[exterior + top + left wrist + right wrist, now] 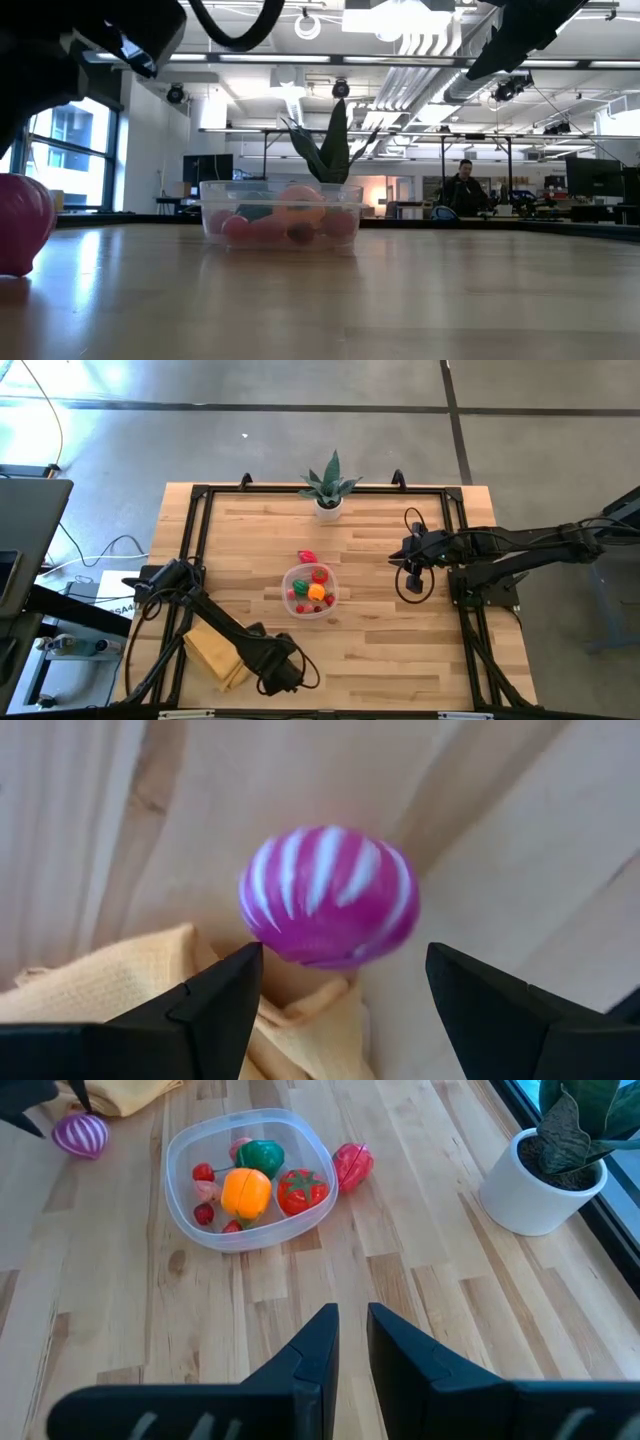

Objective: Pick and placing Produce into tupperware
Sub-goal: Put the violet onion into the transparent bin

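Note:
A magenta toy vegetable with white stripes [328, 895] lies on the wood next to the folded yellow cloth [130, 985]. My left gripper [345, 960] hovers over it, open, one finger on each side and neither touching. In the low view the vegetable [20, 225] rests on the table with the gripper above it. The round clear tupperware [310, 592] at the table's middle holds an orange, a red, a green and small red pieces [250, 1185]. A red piece [350, 1165] lies on the table against the tupperware's far side. My right gripper [350, 1325] waits shut, right of the tupperware.
A spiky green plant in a white pot [330, 495] stands at the far edge's middle. The yellow cloth [215, 655] lies near the near left corner, by the left arm. A black frame [190, 540] runs along the table's edges. Bare wood lies between the tupperware and the near edge.

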Controlling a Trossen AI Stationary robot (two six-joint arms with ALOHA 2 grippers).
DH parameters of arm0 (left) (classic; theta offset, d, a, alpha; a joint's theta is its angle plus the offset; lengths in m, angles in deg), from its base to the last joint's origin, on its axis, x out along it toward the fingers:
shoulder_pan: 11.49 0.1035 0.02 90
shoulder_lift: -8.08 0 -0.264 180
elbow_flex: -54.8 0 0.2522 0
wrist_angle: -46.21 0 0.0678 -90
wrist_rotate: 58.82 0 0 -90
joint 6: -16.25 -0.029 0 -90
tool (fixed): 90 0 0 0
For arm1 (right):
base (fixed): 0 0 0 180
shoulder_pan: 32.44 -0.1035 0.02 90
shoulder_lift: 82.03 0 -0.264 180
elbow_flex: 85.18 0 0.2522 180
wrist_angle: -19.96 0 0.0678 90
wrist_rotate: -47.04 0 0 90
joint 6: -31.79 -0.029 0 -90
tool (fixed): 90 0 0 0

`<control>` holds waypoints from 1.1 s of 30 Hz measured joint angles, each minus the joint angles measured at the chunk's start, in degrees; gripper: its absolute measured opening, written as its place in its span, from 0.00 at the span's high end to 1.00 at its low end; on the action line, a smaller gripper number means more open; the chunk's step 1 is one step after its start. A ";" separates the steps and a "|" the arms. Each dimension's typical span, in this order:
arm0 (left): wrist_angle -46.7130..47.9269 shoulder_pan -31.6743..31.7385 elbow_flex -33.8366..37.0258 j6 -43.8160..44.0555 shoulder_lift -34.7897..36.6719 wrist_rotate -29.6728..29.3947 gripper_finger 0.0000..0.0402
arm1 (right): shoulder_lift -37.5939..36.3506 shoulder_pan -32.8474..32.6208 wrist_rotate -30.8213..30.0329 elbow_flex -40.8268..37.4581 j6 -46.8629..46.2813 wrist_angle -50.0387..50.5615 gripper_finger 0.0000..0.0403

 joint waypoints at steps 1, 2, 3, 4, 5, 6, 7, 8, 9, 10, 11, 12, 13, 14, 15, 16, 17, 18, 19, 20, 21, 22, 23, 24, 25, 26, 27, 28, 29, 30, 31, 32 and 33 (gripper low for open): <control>-0.02 0.00 0.00 0.02 0.00 -0.70 0.33 | 0.00 -0.01 0.02 0.00 0.00 0.00 0.88; -0.04 0.00 0.00 0.12 0.00 -1.40 0.33 | 0.00 0.01 0.01 -0.02 0.00 0.00 0.88; -0.06 0.00 0.00 0.67 0.00 -2.04 0.33 | 0.00 0.01 0.02 0.00 0.00 0.00 0.88; -0.16 0.00 0.00 1.61 0.00 -2.45 0.33 | 0.00 -0.01 0.00 0.00 0.00 0.00 0.88; -0.27 0.01 0.00 2.42 0.00 -2.54 0.33 | 0.00 -0.01 0.02 0.00 -0.02 0.00 0.88; -0.42 0.03 -0.01 2.75 0.00 -2.59 0.33 | 0.00 0.00 0.00 0.00 0.00 0.00 0.88; 0.00 0.04 -0.02 2.97 0.00 -2.64 0.33 | 0.00 0.00 0.00 0.00 0.00 0.00 0.88; 1.09 0.01 -0.02 3.68 0.00 -2.93 0.33 | 0.00 0.00 0.00 0.00 0.00 0.00 0.88; 2.16 0.00 -0.01 4.83 0.00 -3.14 0.33 | 0.00 -0.01 0.00 0.00 0.00 0.00 0.88; 2.26 0.00 0.02 5.52 0.00 -3.18 0.33 | 0.00 -0.01 0.01 0.00 0.00 -0.01 0.88; 1.74 0.00 0.00 5.66 0.00 -3.35 0.33 | 0.00 -0.01 0.00 0.00 -0.02 -0.02 0.88; 1.50 0.00 -0.02 5.64 0.00 -3.80 0.33 | 0.00 0.00 0.00 0.00 0.00 0.00 0.88; 1.16 0.00 -0.02 5.59 0.00 -4.38 0.33 | 0.00 0.00 0.01 0.00 0.00 0.00 0.88; 0.50 0.00 0.00 5.11 0.00 -4.89 0.33 | 0.01 -0.01 0.02 0.00 -0.02 0.00 0.88; -0.65 0.00 0.00 4.60 0.00 -5.41 0.33 | 0.02 0.00 0.02 0.00 -0.02 -0.02 0.88; -1.46 0.00 -0.02 4.15 0.00 -5.88 0.33 | 0.00 0.01 0.02 0.00 0.00 0.00 0.88; -1.85 0.00 -0.02 3.78 0.00 -6.35 0.33 | 0.00 -0.01 0.00 0.00 0.00 0.02 0.88; -1.90 0.00 -0.02 3.67 0.00 -6.66 0.33 | 0.02 0.00 0.01 0.00 0.00 0.04 0.88; -2.19 0.00 -0.02 3.65 0.00 -6.72 0.33 | 0.02 0.01 0.01 0.00 -0.01 0.01 0.88; -2.70 0.00 -0.02 3.65 0.00 -6.74 0.33 | 0.02 0.01 0.00 0.00 0.00 -0.02 0.88; -2.78 0.00 -0.02 3.65 0.00 -6.86 0.33 | 0.01 0.00 0.02 0.00 0.00 0.01 0.88; -2.59 0.00 -0.02 3.58 0.00 -7.14 0.33 | 0.02 -0.01 0.00 0.00 0.00 0.02 0.88; -2.37 0.00 -0.02 3.47 0.00 -7.43 0.33 | 0.02 -0.01 0.00 0.00 0.00 -0.02 0.88; -2.68 0.00 -0.02 3.47 0.00 -8.02 0.33 | 0.02 0.01 0.02 0.00 0.00 0.00 0.88; -3.10 0.02 -0.02 3.47 0.00 -8.64 0.33 | 0.02 -0.01 0.02 0.00 -0.02 0.02 0.88; -3.25 0.13 -0.02 3.60 0.00 -9.19 0.33 | 0.02 -0.01 0.00 0.00 -0.01 0.00 0.88; -3.26 0.35 -0.02 3.96 0.00 -9.58 0.33 | 0.02 -0.01 0.00 0.00 -0.01 0.00 0.88; -3.34 0.37 -0.02 4.41 0.00 -9.69 0.33 | 0.02 -0.01 0.02 0.00 -0.01 0.00 0.88; -3.60 0.37 -0.02 4.75 0.00 -9.79 0.33 | 0.02 0.00 0.00 0.00 -0.02 0.00 0.88; -3.98 0.41 -0.02 4.81 0.00 -10.03 0.33 | 0.02 0.00 0.00 0.00 -0.01 0.00 0.88; -4.29 0.45 -0.02 4.97 0.00 -10.54 0.33 | 0.02 0.00 0.02 0.00 0.00 0.00 0.88; -4.47 0.48 -0.02 5.35 0.00 -10.97 0.33 | 0.02 0.00 0.01 0.00 -0.01 0.00 0.88; -4.64 0.48 -0.02 5.90 0.00 -11.25 0.32 | 0.02 -0.01 0.01 0.00 0.00 0.00 0.88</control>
